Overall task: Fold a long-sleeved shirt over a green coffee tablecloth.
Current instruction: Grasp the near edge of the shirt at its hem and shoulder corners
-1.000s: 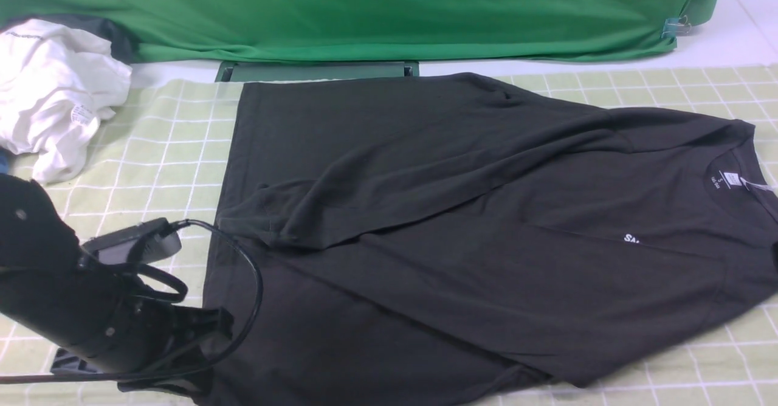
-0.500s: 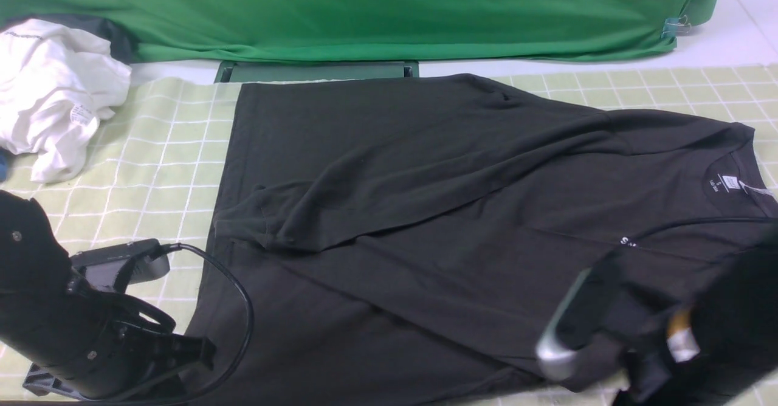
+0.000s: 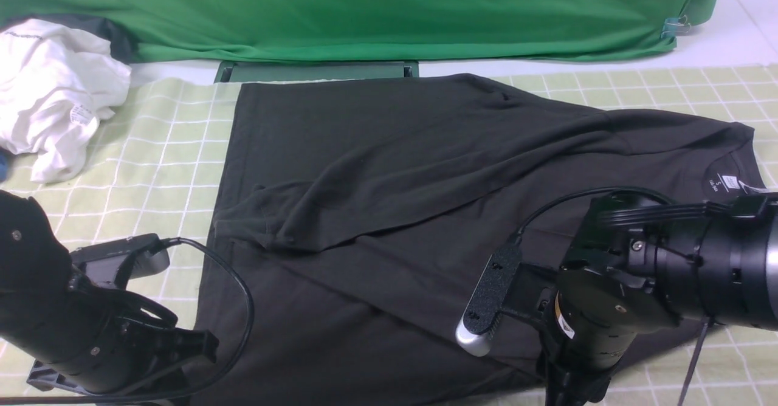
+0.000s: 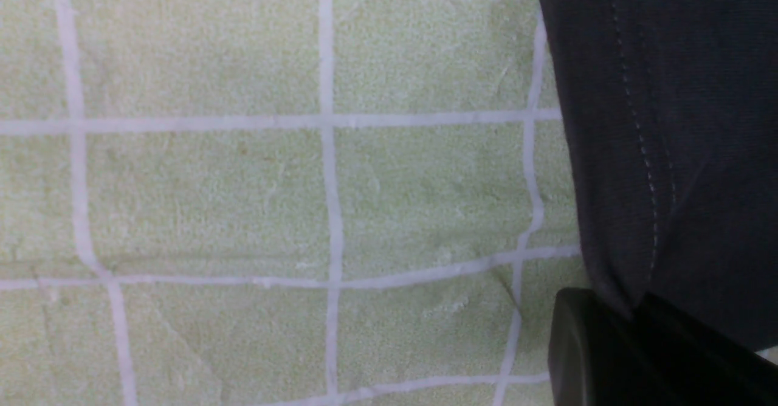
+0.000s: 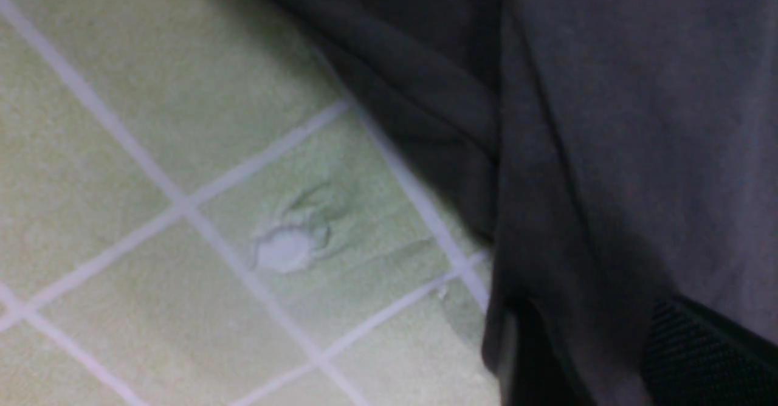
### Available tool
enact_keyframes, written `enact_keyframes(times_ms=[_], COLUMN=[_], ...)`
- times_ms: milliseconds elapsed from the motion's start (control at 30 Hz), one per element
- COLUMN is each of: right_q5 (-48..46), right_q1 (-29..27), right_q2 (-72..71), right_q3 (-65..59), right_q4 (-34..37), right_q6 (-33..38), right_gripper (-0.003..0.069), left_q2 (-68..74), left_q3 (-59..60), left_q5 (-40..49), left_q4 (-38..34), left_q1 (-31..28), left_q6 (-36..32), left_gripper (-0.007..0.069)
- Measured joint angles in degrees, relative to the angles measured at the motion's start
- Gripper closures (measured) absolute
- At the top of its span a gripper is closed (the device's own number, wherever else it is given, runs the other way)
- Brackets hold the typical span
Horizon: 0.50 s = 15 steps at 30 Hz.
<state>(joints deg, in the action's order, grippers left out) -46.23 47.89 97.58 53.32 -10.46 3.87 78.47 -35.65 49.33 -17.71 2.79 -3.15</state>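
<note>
While fully closed, left hand point(image 4: 629, 319) pinches shirt point(image 4: 668, 120)

The setting is a robotics laboratory test station. Two black robot arms, the left arm point(image 3: 73, 327) and the right arm point(image 3: 668, 272), carry exposed cables and wrist-mounted camera modules above a white bench point(image 3: 164, 72). A plain green fabric backdrop point(image 3: 364, 11) is secured by a binder clip point(image 3: 674, 27). A grid-printed green coffee tablecloth point(image 3: 164, 151) covers the work area and carries a long-sleeved shirt point(image 3: 395, 169) and a crumpled white garment point(image 3: 55, 84).
</note>
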Motion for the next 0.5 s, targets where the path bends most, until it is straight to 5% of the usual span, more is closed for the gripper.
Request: enact_keyframes(times_ms=[233, 367, 500], right_q5=[-1.61, -10.28, -12.48], right_q1=[0.0, 0.0, 0.0], right_q2=[0.47, 0.47, 0.47], right_q3=[1.24, 5.41, 5.5], right_q4=[-0.38, -0.91, 0.85], right_q6=[0.73, 1.08, 1.39], right_gripper=[0.0345, 0.0188, 0.0174], left_q2=[0.0, 0.0, 0.0], left_q3=[0.0, 0.0, 0.01], left_q5=[-0.27, -0.49, -0.6], left_q4=[-0.13, -0.18, -0.18], left_q1=[0.0, 0.0, 0.0], left_q6=[0.0, 0.0, 0.0], left_gripper=[0.0603, 0.0603, 0.0603])
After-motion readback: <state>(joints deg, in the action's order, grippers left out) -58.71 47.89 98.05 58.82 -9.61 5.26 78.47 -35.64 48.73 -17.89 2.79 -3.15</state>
